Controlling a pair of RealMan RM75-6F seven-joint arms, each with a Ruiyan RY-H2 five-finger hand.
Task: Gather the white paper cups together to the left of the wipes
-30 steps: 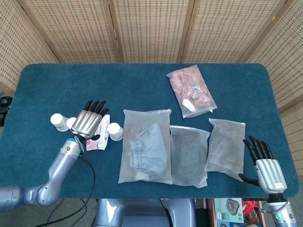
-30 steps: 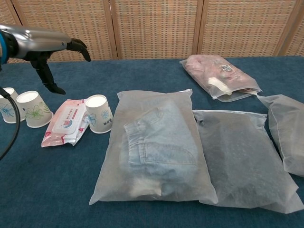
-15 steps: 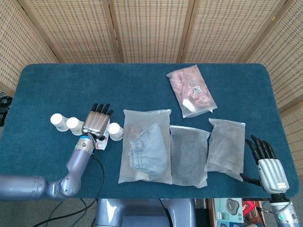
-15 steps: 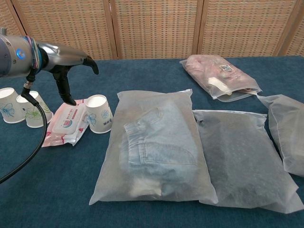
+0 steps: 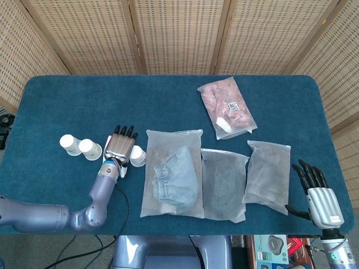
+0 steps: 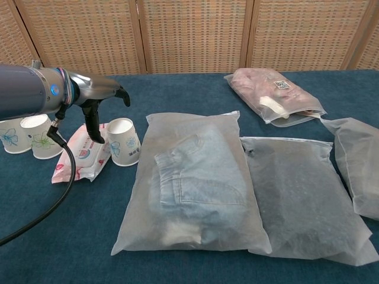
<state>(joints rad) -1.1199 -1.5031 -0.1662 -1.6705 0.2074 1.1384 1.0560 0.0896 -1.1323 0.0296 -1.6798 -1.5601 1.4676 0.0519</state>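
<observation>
Two white paper cups stand together at the table's left, seen in the chest view as cup and cup. The pink wipes pack lies just right of them. A third cup stands against the pack's right side. My left hand hovers over the wipes beside this third cup, fingers spread and holding nothing; its thumb points down at the pack. My right hand is open, off the table's front right corner.
A clear bag with jeans lies right of the third cup. A dark bag and a grey bag follow to the right. A pink bag lies further back. Wicker screens stand behind the table.
My left hand has moved right, from over the two left cups to over the wipes beside the third cup. The two left cups now show fully. The right hand stayed still.
</observation>
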